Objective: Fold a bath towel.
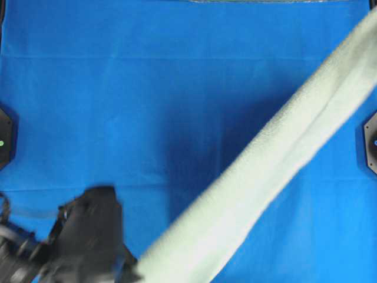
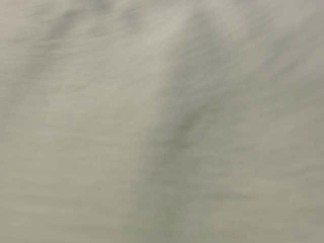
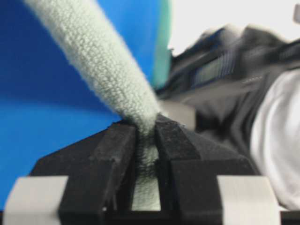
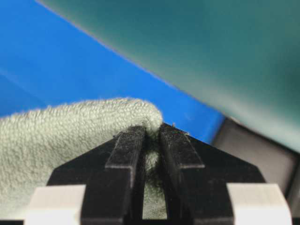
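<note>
The bath towel (image 1: 277, 159) is stretched into a long, bunched band that runs diagonally across the overhead view, from the lower middle up to the top right corner. It hangs above the bench (image 1: 118, 88), which is covered in bright blue cloth, and throws a dark shadow on that cloth just to its left.

The left claw (image 3: 146, 136) is clamped on 1 end of the towel: in the left wrist view the pale green terry cloth is pinched between the 2 black fingers (image 3: 112, 154), with only a narrow gap between them filled by fabric, and the towel rises from there as a thick rope toward the upper left. In the overhead view the left arm (image 1: 88, 236) is a dark, blurred shape at the lower left, meeting the lower end of the towel.

The right claw (image 4: 151, 129) holds the other end in the same way. Its fingers (image 4: 124, 159) are close together with a fold of the towel squeezed between them, and the fuzzy cloth bulges out to the left of the grip. The right arm itself lies outside the overhead view.

The table-level view is filled with a blurred pale grey-green surface (image 2: 162, 121), probably the towel hanging right in front of that camera.
</note>
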